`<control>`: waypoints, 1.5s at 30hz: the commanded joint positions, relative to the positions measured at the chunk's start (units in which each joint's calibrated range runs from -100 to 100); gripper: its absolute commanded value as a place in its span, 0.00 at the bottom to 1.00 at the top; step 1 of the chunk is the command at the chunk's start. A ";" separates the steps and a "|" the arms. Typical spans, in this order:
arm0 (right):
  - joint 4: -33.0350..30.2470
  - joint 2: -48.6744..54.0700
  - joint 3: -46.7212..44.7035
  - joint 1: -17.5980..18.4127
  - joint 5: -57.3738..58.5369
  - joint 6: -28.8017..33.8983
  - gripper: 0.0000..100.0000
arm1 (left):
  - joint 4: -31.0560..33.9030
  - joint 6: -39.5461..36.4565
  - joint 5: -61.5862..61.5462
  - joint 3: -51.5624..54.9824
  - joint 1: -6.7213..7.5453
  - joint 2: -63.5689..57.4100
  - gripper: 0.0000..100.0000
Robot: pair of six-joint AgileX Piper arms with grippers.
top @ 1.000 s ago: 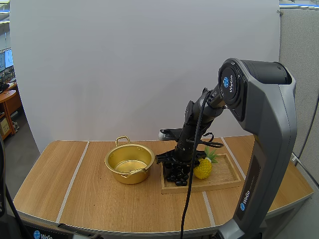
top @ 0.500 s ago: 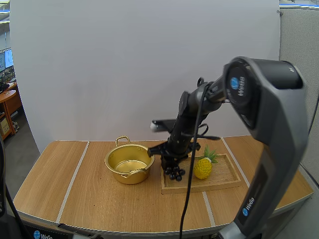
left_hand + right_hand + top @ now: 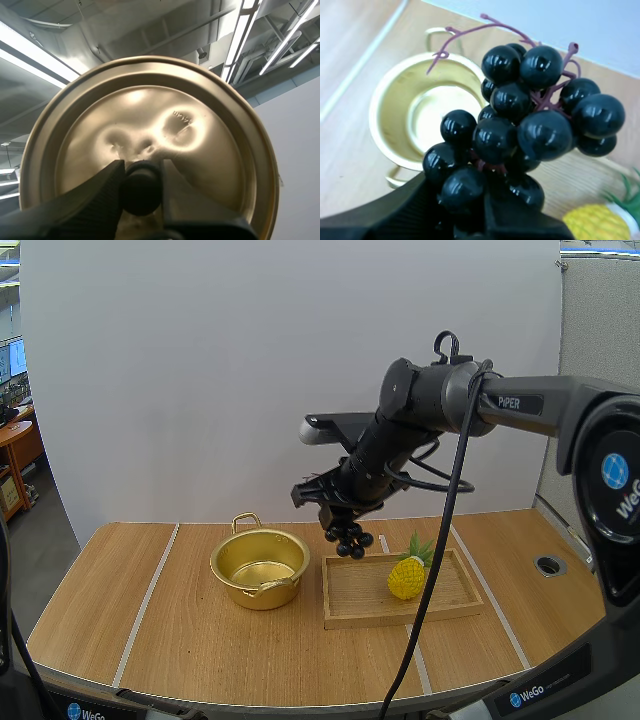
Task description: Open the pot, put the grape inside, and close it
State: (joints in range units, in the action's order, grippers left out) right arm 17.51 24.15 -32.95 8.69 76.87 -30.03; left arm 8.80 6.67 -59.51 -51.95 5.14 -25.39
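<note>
Two firm grips: right gripper point(image 3: 335, 524) pinching the glossy black grape bunch point(image 3: 349, 540), left gripper point(image 3: 141, 171) the black knob point(image 3: 141, 189) of the golden metal lid point(image 3: 165, 117). Centre the bunch over the open golden pot point(image 3: 262, 593) before you release.

Pot point(image 3: 250, 592) just left of tray point(image 3: 360, 602), pineapple point(image 3: 406, 580) on tray, grapes point(image 3: 348, 538) aloft between pot and pineapple.

Gold pot point(image 3: 260, 568) is noted upright and uncovered. Black grape bunch point(image 3: 348, 538) is held aloft near it. The lid point(image 3: 165, 125) is gripped by its knob point(image 3: 141, 187).
</note>
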 commanded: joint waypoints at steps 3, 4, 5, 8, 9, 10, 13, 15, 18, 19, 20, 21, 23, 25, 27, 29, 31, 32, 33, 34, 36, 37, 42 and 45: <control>0.66 -3.62 8.73 5.24 0.43 0.03 0.00 | 0.52 -0.39 1.49 -0.34 0.10 -0.13 0.00; 0.66 -5.42 10.15 5.67 0.62 0.24 0.00 | 0.52 -0.39 1.49 -0.34 0.10 -0.13 0.00; 0.66 -6.69 11.05 6.06 0.77 0.24 0.00 | 0.52 -0.39 1.49 -0.34 0.10 -0.13 0.00; 0.66 -11.79 13.90 7.04 0.96 0.34 0.00 | 0.52 -0.39 1.49 -0.34 0.10 -0.13 0.00; 0.66 -13.51 14.97 7.40 0.96 0.61 0.00 | 0.52 -0.39 1.49 -0.34 0.10 -0.13 0.00; 0.66 -14.85 15.66 7.70 0.96 0.81 0.00 | 0.52 -0.39 1.49 -0.34 0.10 -0.13 0.00; 0.66 -19.58 17.63 8.94 0.96 1.00 0.00 | 0.52 -0.39 1.49 -0.34 0.10 -0.13 0.00; 0.66 -22.44 18.57 9.52 0.96 1.42 0.00 | 0.52 -0.39 1.49 -0.34 0.10 -0.13 0.00; 0.66 -25.63 18.84 10.24 -1.62 1.75 0.00 | 0.52 -0.39 1.49 -0.34 0.10 -0.13 0.00; 0.66 -26.64 18.84 10.38 -2.59 1.75 0.00 | 0.52 -0.39 1.49 -0.34 0.10 -0.13 0.00; 0.66 -27.50 19.01 10.54 -3.02 1.75 0.00 | 0.52 -0.39 1.49 -0.34 0.10 -0.13 0.00; 0.66 -28.90 19.65 10.63 -3.39 1.75 0.00 | 0.52 -0.39 1.49 -0.34 0.10 -0.13 0.00; 0.66 -30.40 20.44 10.63 -3.39 1.75 0.00 | 0.52 -0.39 1.49 -0.34 0.10 -0.13 0.00; 0.66 -32.03 21.38 10.63 -3.57 1.75 0.00 | 0.52 -0.39 1.49 -0.34 0.10 -0.13 0.00; 0.05 -33.52 22.34 10.63 -3.58 1.75 0.00 | 0.52 -0.39 1.49 -0.34 0.10 -0.13 0.00; -0.48 -34.46 22.65 10.63 -3.75 1.75 0.00 | 0.52 -0.39 1.49 -0.34 0.10 -0.13 0.00; -0.65 -34.94 22.65 10.63 -3.70 1.75 0.00 | 0.52 -0.39 1.49 -0.34 0.10 -0.13 0.00; -0.65 -35.26 22.65 10.63 -3.52 1.97 0.00 | 0.52 -0.39 1.49 -0.34 0.10 -0.13 0.00; -0.93 -35.70 22.65 10.63 -3.29 2.09 0.00 | 0.52 -0.39 1.49 -0.34 0.10 -0.13 0.00; -0.92 -35.98 22.65 10.63 -2.81 2.09 0.00 | 0.52 -0.39 1.49 -0.34 0.10 -0.13 0.00; -1.07 -36.97 22.65 10.63 -1.64 2.20 0.00 | 0.52 -0.39 1.49 -0.34 0.10 -0.13 0.00; -1.07 -37.37 22.65 10.63 -0.94 2.32 0.00 | 0.52 -0.39 1.49 -0.34 0.10 -0.13 0.00; -1.07 -38.96 22.65 10.63 3.12 2.43 0.00 | 0.52 -0.39 1.49 -0.34 0.10 -0.13 0.00; -0.57 -38.96 22.39 10.63 4.21 2.43 0.00 | 0.52 -0.39 1.49 -0.34 0.10 -0.13 0.00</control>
State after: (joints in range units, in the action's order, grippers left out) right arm 17.16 -15.05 -10.70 19.32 77.34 -27.86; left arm 8.80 6.67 -59.51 -51.95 5.14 -25.39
